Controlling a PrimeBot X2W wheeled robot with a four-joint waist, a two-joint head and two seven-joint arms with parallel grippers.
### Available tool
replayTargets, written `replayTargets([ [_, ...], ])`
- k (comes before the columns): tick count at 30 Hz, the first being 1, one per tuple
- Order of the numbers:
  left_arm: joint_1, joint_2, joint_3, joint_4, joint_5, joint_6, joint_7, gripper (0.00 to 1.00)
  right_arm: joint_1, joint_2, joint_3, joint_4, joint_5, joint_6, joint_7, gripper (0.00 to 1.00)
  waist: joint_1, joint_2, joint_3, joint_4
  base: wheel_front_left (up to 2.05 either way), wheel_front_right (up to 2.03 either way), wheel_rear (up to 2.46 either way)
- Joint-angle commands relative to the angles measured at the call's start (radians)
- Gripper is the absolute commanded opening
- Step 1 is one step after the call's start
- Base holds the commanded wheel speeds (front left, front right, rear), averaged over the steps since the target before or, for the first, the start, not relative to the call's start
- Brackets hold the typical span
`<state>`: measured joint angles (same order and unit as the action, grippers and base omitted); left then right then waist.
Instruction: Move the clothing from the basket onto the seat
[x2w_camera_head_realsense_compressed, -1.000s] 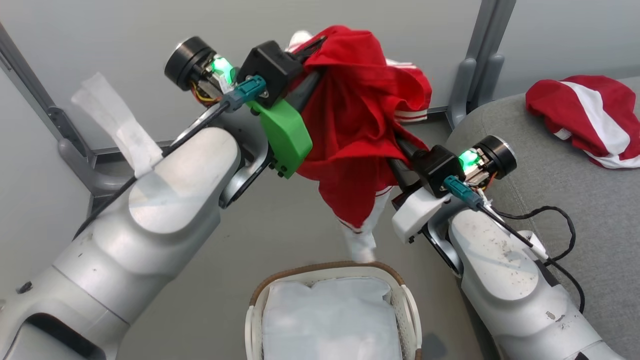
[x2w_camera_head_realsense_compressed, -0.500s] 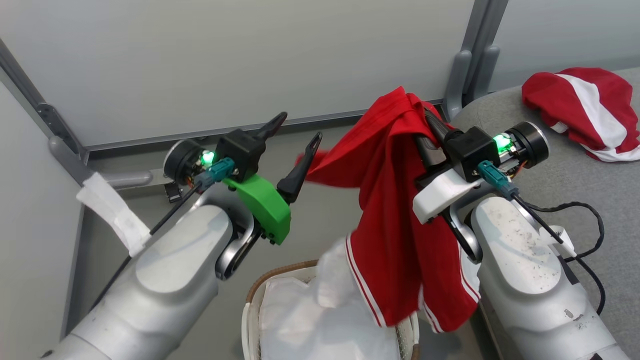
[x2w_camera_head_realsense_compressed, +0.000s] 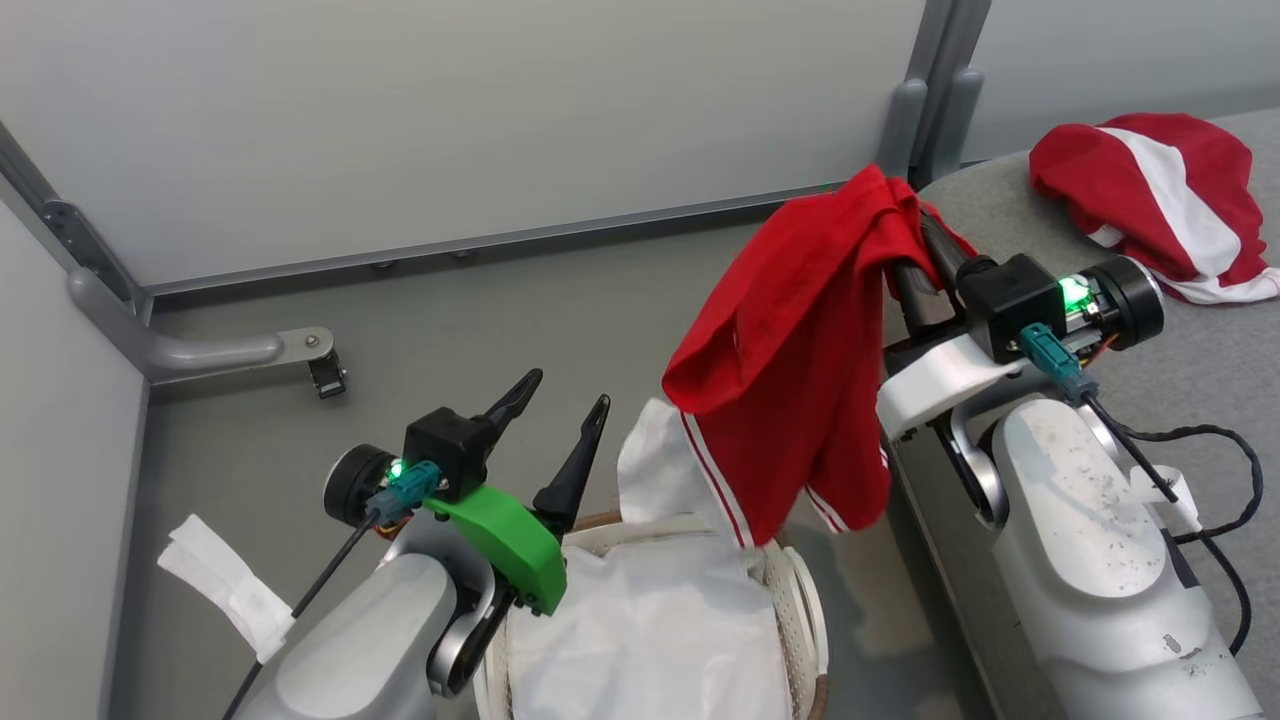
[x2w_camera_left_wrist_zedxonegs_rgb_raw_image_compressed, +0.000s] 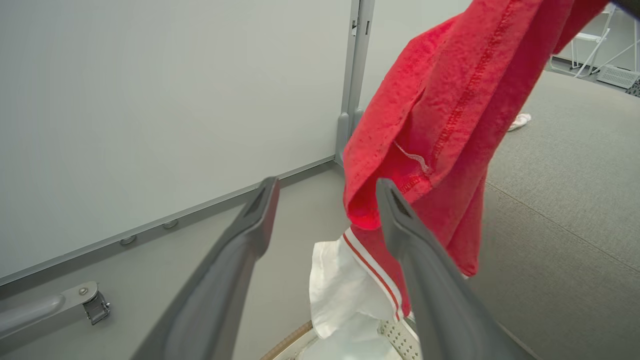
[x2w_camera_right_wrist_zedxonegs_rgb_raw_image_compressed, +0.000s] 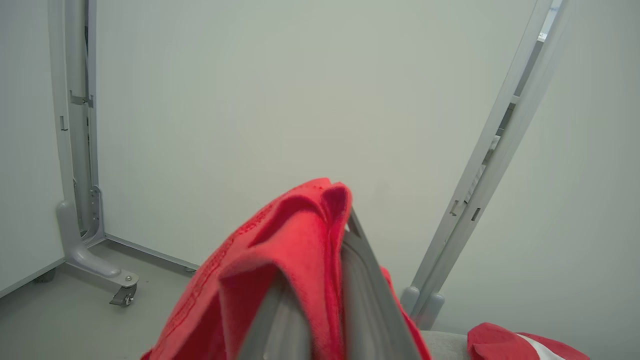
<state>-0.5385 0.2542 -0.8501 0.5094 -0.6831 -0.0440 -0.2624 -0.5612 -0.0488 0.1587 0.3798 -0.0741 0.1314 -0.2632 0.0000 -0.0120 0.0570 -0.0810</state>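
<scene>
red jersey (x2w_camera_head_realsense_compressed: 790, 400): soft, light, floppy; pinched at a top fold by right gripper (x2w_camera_head_realsense_compressed: 925, 250)
left gripper (x2w_camera_head_realsense_compressed: 565, 395): spread, empty

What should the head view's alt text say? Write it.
The right hand holds a red garment dangling over a white basket, beside a grey sofa where a second red-and-white garment lies. The left hand is open and empty near the basket.

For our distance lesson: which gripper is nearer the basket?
Left. The left gripper hovers open beside the basket; the right gripper is higher, by the sofa, gripping a red shirt.
</scene>
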Motion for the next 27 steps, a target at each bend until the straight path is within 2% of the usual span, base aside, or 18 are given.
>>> replayTargets([
  [1, 0.025, -0.004, 0.018, -0.009, 0.017, -0.004, -0.003, 1.00, 0.016, -0.003, -0.014, -0.007, -0.010, -0.001, -0.002, 0.00, 0.0000, 0.0120, 0.003, -0.005, 0.00, 0.00, 0.00],
  [6, 0.061, -0.019, 0.062, -0.028, 0.070, -0.012, -0.002, 1.00, 0.019, -0.003, -0.047, -0.013, -0.024, -0.001, -0.002, 0.00, 0.0000, 0.0120, 0.009, -0.028, 0.00, 0.00, 0.00],
  [12, 0.087, -0.037, 0.101, -0.041, 0.134, -0.025, -0.002, 1.00, 0.023, -0.007, -0.074, -0.023, -0.047, -0.001, -0.002, 0.00, 0.0000, 0.0120, 0.027, -0.091, 0.00, 0.00, 0.00],
  [19, 0.080, -0.068, 0.134, -0.057, 0.212, -0.046, -0.002, 1.00, 0.053, -0.024, -0.114, -0.069, -0.053, -0.001, -0.002, 0.00, 0.0000, 0.0120, 0.095, -0.216, 0.00, 0.00, 0.00],
  [27, 0.041, -0.086, 0.137, -0.052, 0.266, -0.070, -0.002, 1.00, 0.057, -0.017, -0.147, -0.096, -0.044, -0.001, -0.002, 0.00, 0.0000, 0.0120, 0.176, -0.321, 0.00, 0.00, 0.00],
])
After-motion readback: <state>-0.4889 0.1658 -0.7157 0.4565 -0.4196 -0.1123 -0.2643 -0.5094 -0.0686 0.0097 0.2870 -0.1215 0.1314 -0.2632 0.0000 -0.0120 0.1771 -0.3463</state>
